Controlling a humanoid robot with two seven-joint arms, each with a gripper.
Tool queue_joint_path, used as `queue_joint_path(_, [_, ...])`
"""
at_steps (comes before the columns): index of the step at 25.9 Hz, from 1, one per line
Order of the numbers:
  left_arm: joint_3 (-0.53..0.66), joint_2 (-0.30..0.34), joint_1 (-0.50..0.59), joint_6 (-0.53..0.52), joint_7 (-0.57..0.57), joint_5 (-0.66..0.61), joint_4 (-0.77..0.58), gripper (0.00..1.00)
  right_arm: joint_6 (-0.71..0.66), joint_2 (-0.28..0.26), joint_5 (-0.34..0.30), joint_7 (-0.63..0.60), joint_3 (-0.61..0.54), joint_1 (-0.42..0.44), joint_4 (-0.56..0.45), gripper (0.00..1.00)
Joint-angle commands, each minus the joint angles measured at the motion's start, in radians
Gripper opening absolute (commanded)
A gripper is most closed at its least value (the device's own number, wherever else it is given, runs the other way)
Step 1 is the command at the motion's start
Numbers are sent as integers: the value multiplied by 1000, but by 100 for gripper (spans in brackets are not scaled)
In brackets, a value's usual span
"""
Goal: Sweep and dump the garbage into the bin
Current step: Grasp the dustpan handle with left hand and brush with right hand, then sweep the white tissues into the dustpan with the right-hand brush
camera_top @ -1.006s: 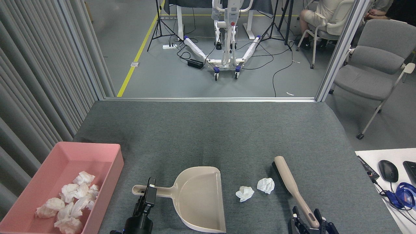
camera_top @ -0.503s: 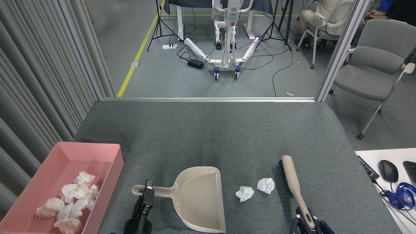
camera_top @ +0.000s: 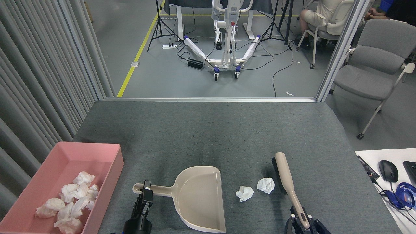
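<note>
Two garbage wads of white tissue (camera_top: 244, 193) (camera_top: 266, 185) lie on the grey table between the beige dustpan (camera_top: 201, 198) and the brush (camera_top: 286, 178). The pink bin (camera_top: 112, 172) at the front left holds several more wads (camera_top: 70, 204). My left gripper (camera_top: 145, 195) sits at the dustpan's handle (camera_top: 156, 188), dark and end-on, so its jaws are unreadable. My right gripper (camera_top: 304, 222) is shut on the brush's handle at the bottom edge. The brush's dark bristles (camera_top: 275, 165) stand just right of the right-hand wad.
A white side table (camera_top: 367, 154) at the right carries a mouse (camera_top: 388, 170) and a blue cord (camera_top: 403, 195). Grey curtains (camera_top: 32, 81) run along the left. Beyond the table's far edge are a grey chair (camera_top: 373, 65), a wheeled white stand (camera_top: 224, 42) and a seated person (camera_top: 320, 13).
The brush has swung in my right gripper, its head going right and then back left and slightly farther away. My left gripper has barely moved at the dustpan handle. Dustpan and wads stayed put.
</note>
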Motion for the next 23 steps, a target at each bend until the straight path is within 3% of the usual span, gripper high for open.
queue_joint_path(1, [-1,3,2,-4,2,-1,0,34,-18,6,3,3,36,22,-51,0])
queue_joint_path(4, [-3,3,3,-15,2,-5,0,22,-20,26,6,20,47,69,-85,0])
queue_joint_path(11, [-4,1,3,-15,2,-16,3,11,-9,63,54,54,107,99,-111,0])
queue_joint_path(23, [-4,4,5,-17,0,-18,2,10,19,187,95,72,313,89,-106,0])
